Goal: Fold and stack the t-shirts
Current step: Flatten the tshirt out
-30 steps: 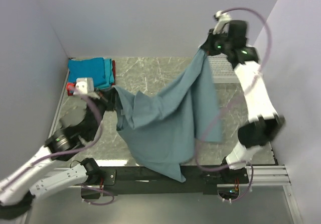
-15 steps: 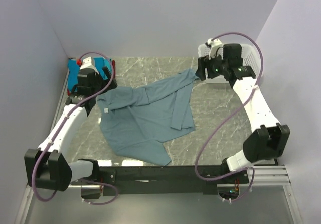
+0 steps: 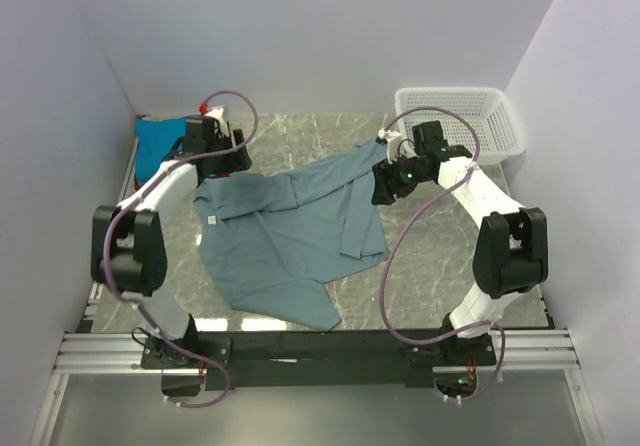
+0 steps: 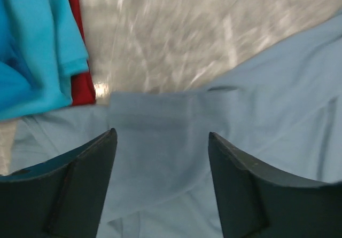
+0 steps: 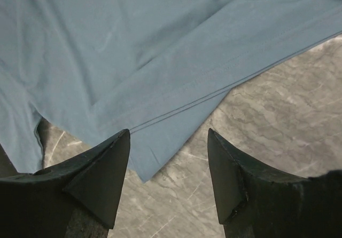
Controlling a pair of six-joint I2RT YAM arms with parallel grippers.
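One grey-blue t-shirt (image 3: 280, 241), one folded blue tee (image 4: 37, 40), one red tee (image 4: 83, 88) — one basket (image 3: 460, 116) — one left pincer (image 4: 160, 135), one right pincer (image 5: 168, 133)

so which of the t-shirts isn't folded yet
The large grey-blue t-shirt, spread loose and rumpled across the middle of the table. The bright blue one and the red one lie folded in a stack at the far left.

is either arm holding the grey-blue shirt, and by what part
Nothing is held: the left arm's fingers and right arm's fingers stand open over the grey-blue t-shirt.
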